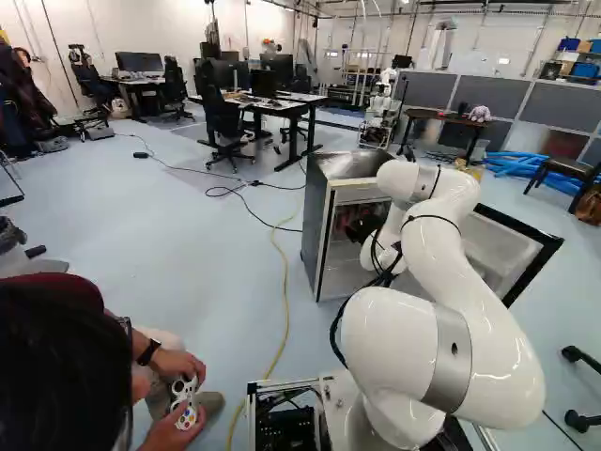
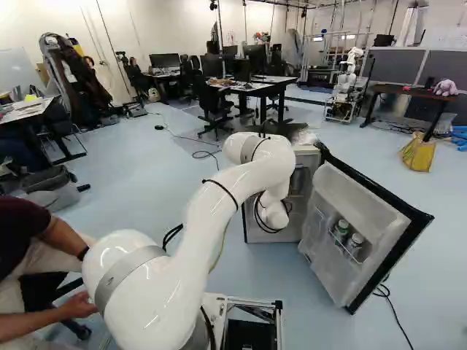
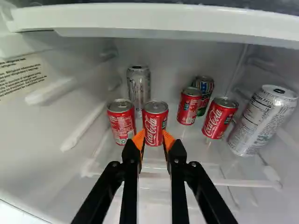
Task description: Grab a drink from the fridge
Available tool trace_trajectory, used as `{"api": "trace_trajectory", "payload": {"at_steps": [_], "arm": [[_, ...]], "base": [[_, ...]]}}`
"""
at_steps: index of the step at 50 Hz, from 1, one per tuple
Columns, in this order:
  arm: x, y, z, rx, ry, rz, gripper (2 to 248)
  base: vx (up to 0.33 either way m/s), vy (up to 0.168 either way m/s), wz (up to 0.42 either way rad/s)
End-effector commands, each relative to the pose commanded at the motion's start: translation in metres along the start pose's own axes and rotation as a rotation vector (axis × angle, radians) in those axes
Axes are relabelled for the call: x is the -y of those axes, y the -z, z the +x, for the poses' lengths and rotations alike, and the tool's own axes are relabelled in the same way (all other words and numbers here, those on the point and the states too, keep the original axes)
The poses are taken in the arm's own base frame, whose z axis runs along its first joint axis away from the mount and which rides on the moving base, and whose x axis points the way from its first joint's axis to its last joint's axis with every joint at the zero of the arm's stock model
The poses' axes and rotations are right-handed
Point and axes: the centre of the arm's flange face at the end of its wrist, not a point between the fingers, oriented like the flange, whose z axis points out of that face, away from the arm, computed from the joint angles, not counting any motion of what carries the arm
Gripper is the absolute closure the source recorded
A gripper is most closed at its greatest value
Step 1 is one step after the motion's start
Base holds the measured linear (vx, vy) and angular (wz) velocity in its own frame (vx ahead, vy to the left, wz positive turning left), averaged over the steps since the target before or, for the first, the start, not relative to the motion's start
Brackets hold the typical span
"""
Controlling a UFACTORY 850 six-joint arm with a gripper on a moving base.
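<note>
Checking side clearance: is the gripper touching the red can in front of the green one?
Apart: the wrist view shows a pale gap between gripper and red can.

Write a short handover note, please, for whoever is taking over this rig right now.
Pincer: shut on a red can, an orange pad at each side.
Drinks: six other cans in the fridge; two containers in its door.
Done: door open, can gripped.
Left: bring the can out. Whether it is off the shelf, I cannot tell.
</note>
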Motion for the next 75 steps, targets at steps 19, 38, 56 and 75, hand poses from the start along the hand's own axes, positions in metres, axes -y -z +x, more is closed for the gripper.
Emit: {"api": "trace_trajectory", "payload": {"at_steps": [19,38,56,75], "arm": [[0.0000,0.0000,0.0000,0.000,0.000,0.000,137],[0.0000,0.0000,0.0000,0.000,0.000,0.000,120],[-0.0013,-0.0064,-0.0006,-0.006,0.008,0.002,120],[-0.0018,-0.0084,-0.0020,0.005,0.010,0.002,107]], "base": [[0.000,0.000,0.000],[0.000,0.000,0.000],[0.000,0.000,0.000],[0.000,0.000,0.000]]}}
